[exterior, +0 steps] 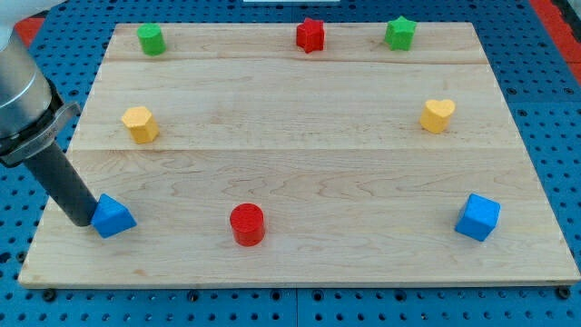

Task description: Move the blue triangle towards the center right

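The tip [84, 221], a bare rod with no jaws, touches the blue triangle [113, 217] at the bench's [300, 163] lower left; an off-centre push risks deflecting it into the red cylinder [247, 224].

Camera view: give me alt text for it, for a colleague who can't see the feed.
My tip touches the left side of the blue triangle at the wooden board's lower left. Right of it sit a red cylinder and a blue cube; yellow blocks sit mid-height, with green, red star and green star along the top.
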Motion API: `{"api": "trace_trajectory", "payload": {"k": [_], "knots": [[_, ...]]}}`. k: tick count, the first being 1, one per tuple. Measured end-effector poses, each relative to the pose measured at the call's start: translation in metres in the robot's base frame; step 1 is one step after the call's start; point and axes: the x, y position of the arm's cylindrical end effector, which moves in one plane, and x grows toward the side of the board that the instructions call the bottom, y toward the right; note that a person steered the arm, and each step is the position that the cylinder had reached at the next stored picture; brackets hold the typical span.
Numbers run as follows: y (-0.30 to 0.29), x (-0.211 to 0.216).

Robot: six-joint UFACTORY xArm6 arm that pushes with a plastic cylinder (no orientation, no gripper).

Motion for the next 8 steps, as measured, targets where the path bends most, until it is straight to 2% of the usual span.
{"api": "trace_trajectory", "payload": {"k": [1, 3, 5, 7, 8], "knots": [[0.000, 0.002], [0.006, 0.039], [0.073, -0.025], [0.062, -0.011], [0.017, -0.020]]}}
